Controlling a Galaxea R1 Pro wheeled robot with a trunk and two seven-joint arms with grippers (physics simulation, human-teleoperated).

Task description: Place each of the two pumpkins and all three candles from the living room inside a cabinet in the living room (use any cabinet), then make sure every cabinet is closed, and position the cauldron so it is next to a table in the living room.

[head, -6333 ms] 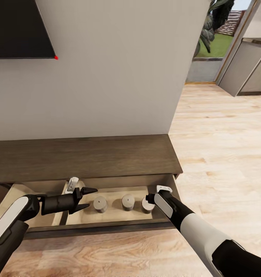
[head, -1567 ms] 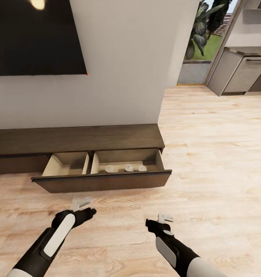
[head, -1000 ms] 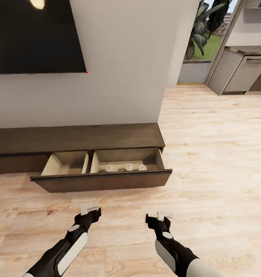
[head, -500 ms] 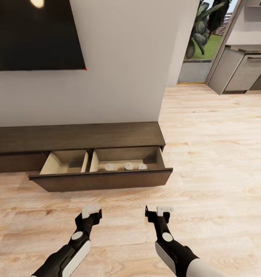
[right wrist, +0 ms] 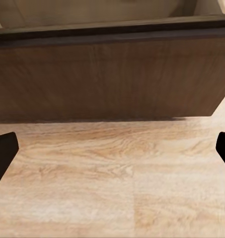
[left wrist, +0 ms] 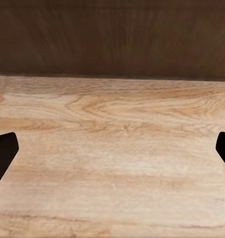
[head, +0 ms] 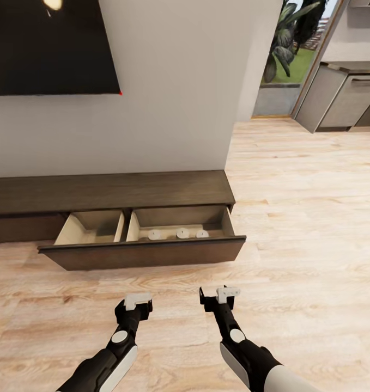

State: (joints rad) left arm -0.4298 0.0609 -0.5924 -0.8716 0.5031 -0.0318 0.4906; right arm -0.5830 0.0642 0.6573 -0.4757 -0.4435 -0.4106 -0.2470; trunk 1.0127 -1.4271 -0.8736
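The cabinet, a long low dark-brown wood console against the white wall, stands ahead of both grippers, a stretch of floor between. Its wide drawer front is pulled out, baring two pale beige compartments. Three candles, small and pale, sit in a row in the compartment ahead of the right gripper; the compartment ahead of the left gripper lies bare. In the right wrist view the drawer front faces squarely
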